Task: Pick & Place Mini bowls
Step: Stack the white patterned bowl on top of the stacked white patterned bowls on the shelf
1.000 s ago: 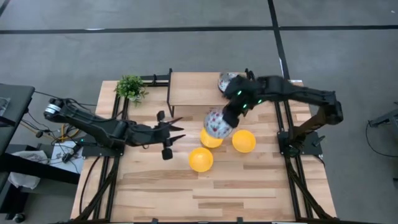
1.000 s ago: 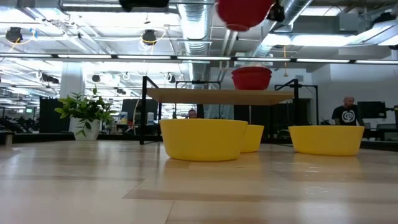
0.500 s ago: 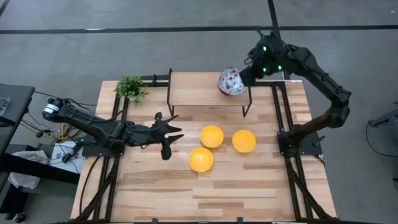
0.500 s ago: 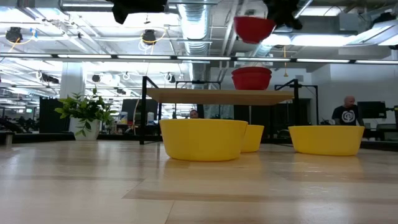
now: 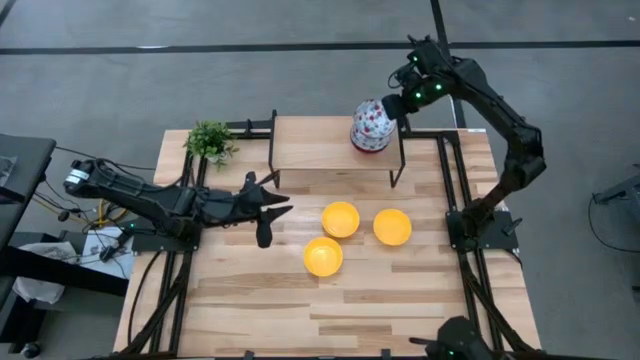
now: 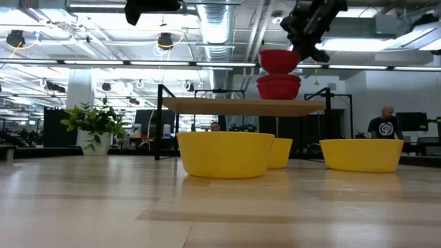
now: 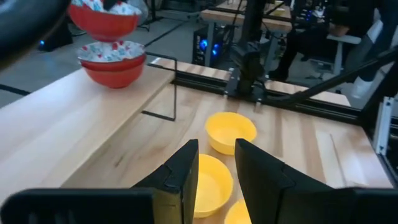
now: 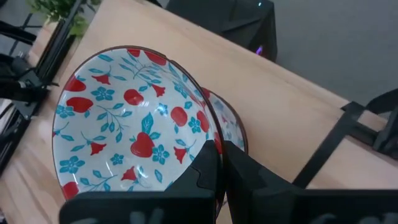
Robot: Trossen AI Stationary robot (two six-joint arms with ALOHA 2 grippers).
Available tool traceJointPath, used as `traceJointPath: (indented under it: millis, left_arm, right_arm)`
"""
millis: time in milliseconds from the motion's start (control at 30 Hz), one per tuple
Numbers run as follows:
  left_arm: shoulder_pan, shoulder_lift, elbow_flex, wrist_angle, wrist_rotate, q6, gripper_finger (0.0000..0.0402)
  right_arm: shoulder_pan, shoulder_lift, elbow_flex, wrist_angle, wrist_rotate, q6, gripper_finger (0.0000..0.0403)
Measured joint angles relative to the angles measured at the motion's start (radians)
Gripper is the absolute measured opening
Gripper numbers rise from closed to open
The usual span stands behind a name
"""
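My right gripper [image 5: 398,108] is shut on a floral mini bowl [image 5: 368,124], white inside and red outside, right over a stack of two like bowls [image 6: 278,87] on the raised wooden shelf [image 5: 310,143]. In the low view the held bowl [image 6: 279,60] hangs just above that stack. Three yellow mini bowls [image 5: 340,219] [image 5: 392,227] [image 5: 323,256] rest on their bases on the table. My left gripper [image 5: 266,210] hovers open to the left of the yellow bowls, touching nothing. My right gripper pinches the floral bowl's rim [image 8: 210,142], one finger inside the bowl and one outside, at the side toward the table's right. The fingers slant down from the right and far side. The bowl stays upright just over the stacked bowls [image 8: 231,124]; whether it touches them, I cannot tell.
A small green potted plant [image 5: 210,141] stands at the table's far left corner. The shelf stands on thin black legs [image 5: 272,160] [image 5: 398,165] along the far edge. Bare wooden table [image 5: 330,310] lies near the front edge. A person [image 6: 383,124] stands in the room behind.
My right gripper carried the floral bowl from above the yellow bowls up and toward the far edge, then came down over the stack on the shelf. The bowl stayed upright. My left gripper drifted slightly toward the left and far side.
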Motion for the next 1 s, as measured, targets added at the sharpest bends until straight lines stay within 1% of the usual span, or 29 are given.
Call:
traceJointPath:
  millis: [200,433,633,833,1000]
  left_arm:
    - [0.03,0.0,0.0,0.0,0.0,0.047,0.0104]
    - [0.037,0.0,0.0,0.0,0.0,0.049,0.0104]
    - [0.037,0.0,0.0,0.0,0.001,0.025,0.0104]
    - [0.037,0.001,0.001,0.0,0.001,0.024,0.0104]
    - [0.037,0.001,0.001,0.0,0.001,0.024,0.0104]
  right_arm:
    - [0.001,0.044,0.0,0.0,-0.008,-0.01,0.0001]
    - [0.002,0.081,0.0,-0.03,-0.007,-0.026,0.0001]
    - [0.003,0.082,0.0,-0.055,0.001,-0.033,0.0001]
    - [0.015,0.082,0.0,-0.074,0.051,-0.033,0.0005]
    - [0.032,0.082,0.0,-0.074,0.074,-0.033,0.0009]
